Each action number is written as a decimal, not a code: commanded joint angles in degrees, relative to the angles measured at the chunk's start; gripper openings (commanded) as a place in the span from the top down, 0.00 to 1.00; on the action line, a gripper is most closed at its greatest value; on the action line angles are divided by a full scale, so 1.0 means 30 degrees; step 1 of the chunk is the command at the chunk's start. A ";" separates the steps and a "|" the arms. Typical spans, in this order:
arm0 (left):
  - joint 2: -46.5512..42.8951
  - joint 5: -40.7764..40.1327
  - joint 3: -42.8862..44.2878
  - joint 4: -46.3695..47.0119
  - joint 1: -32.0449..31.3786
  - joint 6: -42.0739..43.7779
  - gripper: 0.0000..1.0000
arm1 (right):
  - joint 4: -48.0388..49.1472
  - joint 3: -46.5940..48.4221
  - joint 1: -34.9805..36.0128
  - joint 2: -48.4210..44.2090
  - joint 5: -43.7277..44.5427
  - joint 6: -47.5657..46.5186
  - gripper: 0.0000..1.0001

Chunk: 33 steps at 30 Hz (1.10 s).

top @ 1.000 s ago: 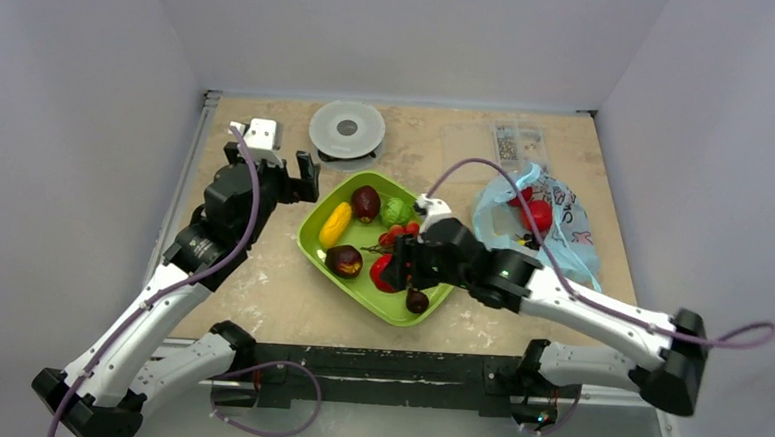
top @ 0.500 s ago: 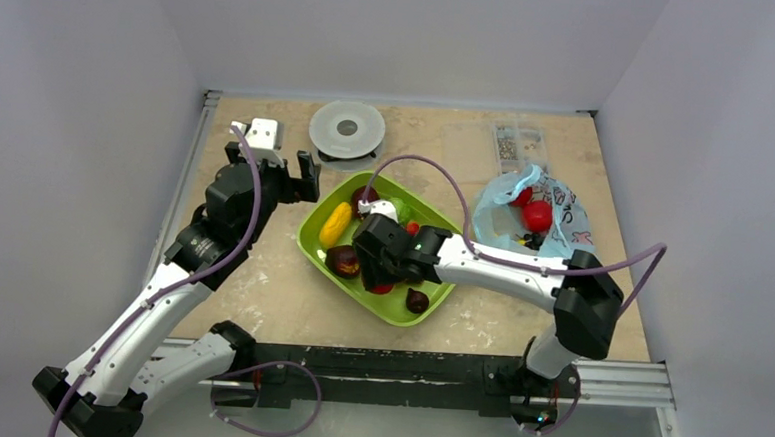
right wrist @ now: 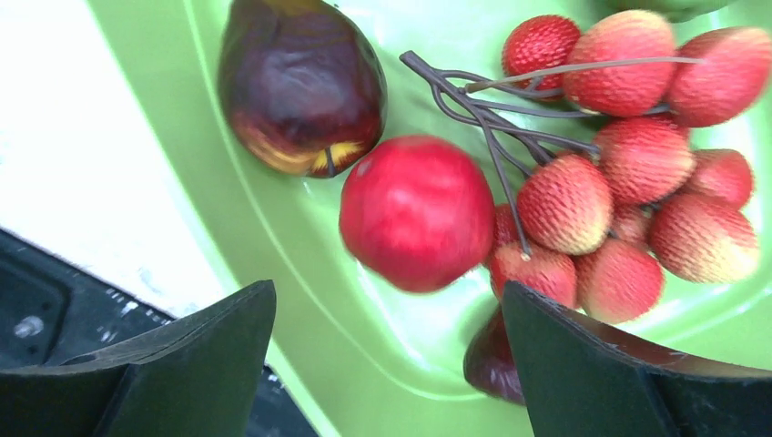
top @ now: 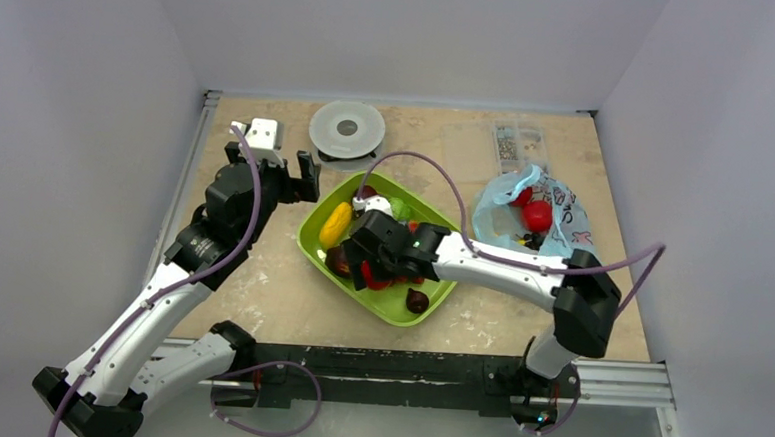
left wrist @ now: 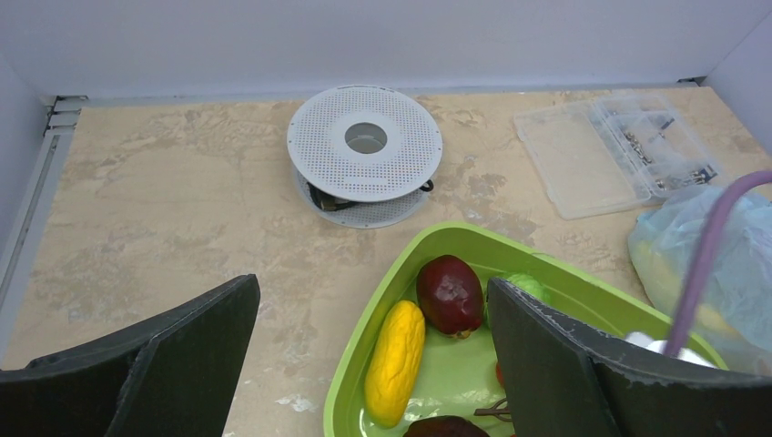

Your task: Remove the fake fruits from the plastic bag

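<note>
A red ball (right wrist: 417, 212) lies in the green tray (right wrist: 264, 218) beside the berry cluster (right wrist: 564, 202).

- You are looking at three views in which no word, number, brand or sign is showing clearly enough to read.
- The plastic bag (top: 568, 220), lying at about 3 o'clock from the green tray (top: 387, 304), is carrying a pink-and-dark print. In the top view it is coming through too small and crumpled for you to tell whether any of it is lettering.
- The clear box (left wrist: 619, 150), sitting at 12 o'clock from the bag, is showing only small dark specks inside, and you cannot tell them for writing in either view.
</note>
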 commanded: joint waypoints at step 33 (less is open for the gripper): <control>-0.0031 0.0662 0.0960 -0.0001 0.0182 -0.0466 0.01 | 0.0452 -0.9996 -1.1560 -1.8093 0.9421 0.5456 0.36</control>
